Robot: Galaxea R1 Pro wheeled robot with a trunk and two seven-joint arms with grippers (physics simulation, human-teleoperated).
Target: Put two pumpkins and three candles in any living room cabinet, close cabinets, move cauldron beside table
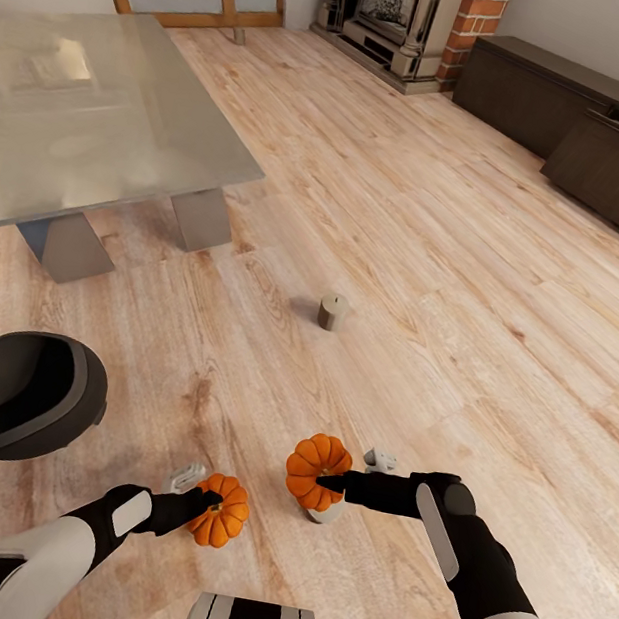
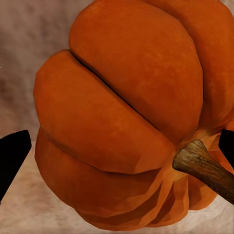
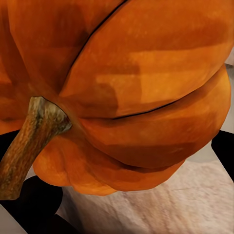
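Light wood plank floor point(image 1: 438, 271) carries a low surface with a glossy grey glass top point(image 1: 99, 120) at the left, a long dark brown wooden cabinet point(image 1: 596, 126) along the far right wall, and a stubby grey-tan candle point(image 1: 333, 311) standing between them. Near the robot, the left end effector point(image 1: 198, 499) grips one ribbed orange pumpkin point(image 1: 222, 511), beside a round black cauldron point(image 1: 22, 394) on the floor. Just to the right, the right end effector point(image 1: 332, 480) clasps a second ribbed orange pumpkin point(image 1: 317, 469), its fingers on either side.
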